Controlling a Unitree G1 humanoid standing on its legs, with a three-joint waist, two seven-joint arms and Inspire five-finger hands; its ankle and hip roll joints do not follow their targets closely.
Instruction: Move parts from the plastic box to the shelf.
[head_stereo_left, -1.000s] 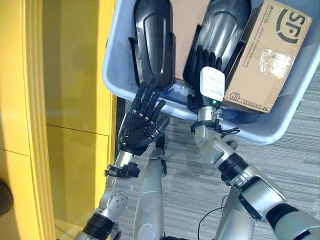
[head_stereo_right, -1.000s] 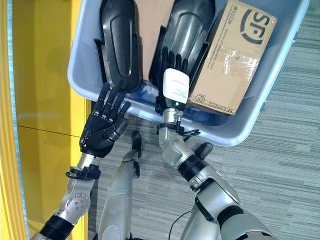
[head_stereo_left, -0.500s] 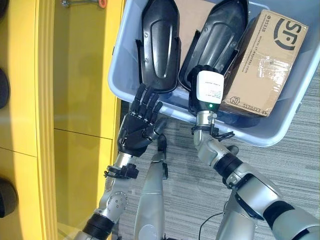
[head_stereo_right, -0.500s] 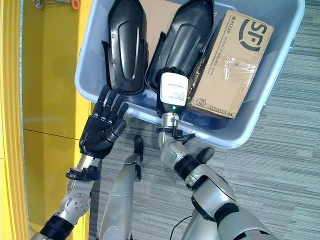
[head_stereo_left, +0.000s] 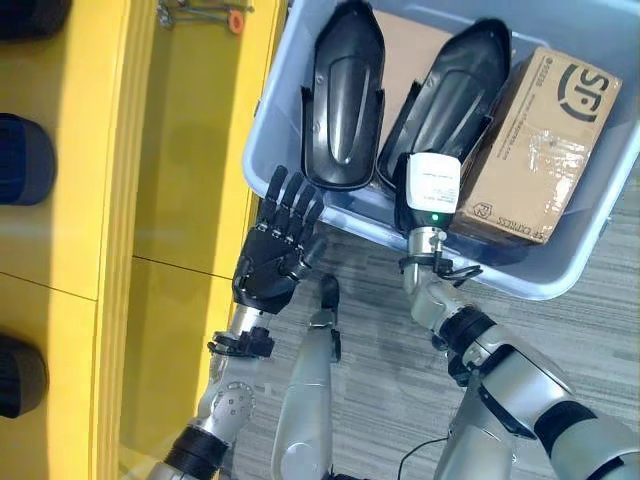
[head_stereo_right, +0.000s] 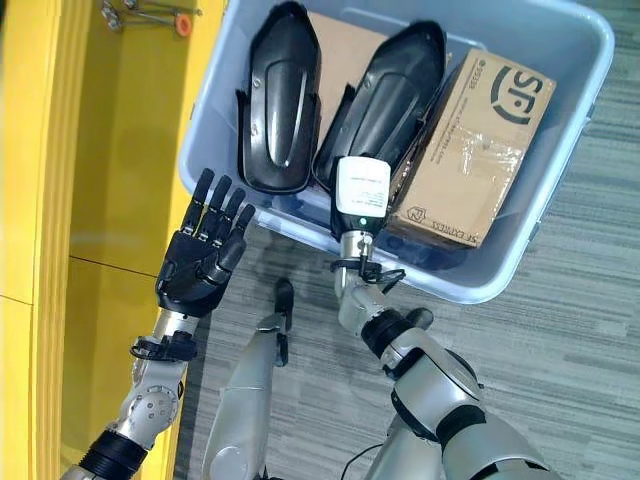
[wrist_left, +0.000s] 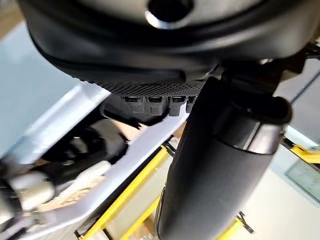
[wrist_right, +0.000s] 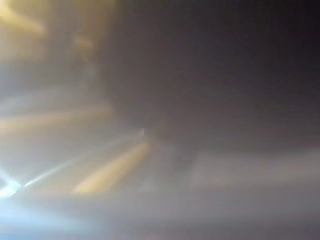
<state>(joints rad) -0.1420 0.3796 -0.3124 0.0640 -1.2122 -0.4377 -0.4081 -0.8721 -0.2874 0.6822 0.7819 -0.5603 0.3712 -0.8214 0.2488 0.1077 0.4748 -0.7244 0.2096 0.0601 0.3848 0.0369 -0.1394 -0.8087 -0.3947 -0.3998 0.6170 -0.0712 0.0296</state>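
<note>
Two dark hands are seen at the near rim of the pale blue plastic box (head_stereo_left: 585, 275). The left hand (head_stereo_left: 272, 260) is held outside the box with its fingers spread and straight, gripping nothing, its fingertips close by the rim, seemingly poised for a reach inside. The right hand (head_stereo_right: 352, 228) is lowered into the box behind its white wrist cover, at the near end of the right-hand black moulded plastic part (head_stereo_right: 385, 100); whether its fingers are curled round the part cannot be told, since they are hidden. A second black moulded part (head_stereo_right: 283, 100) is laid alongside, and a brown cardboard carton (head_stereo_right: 470, 155) is set along the right-hand wall, with flat cardboard beneath. Both parts are judged not yet moved. The yellow shelf (head_stereo_left: 180, 150) stands just beside the box, on the left hand's side.
</note>
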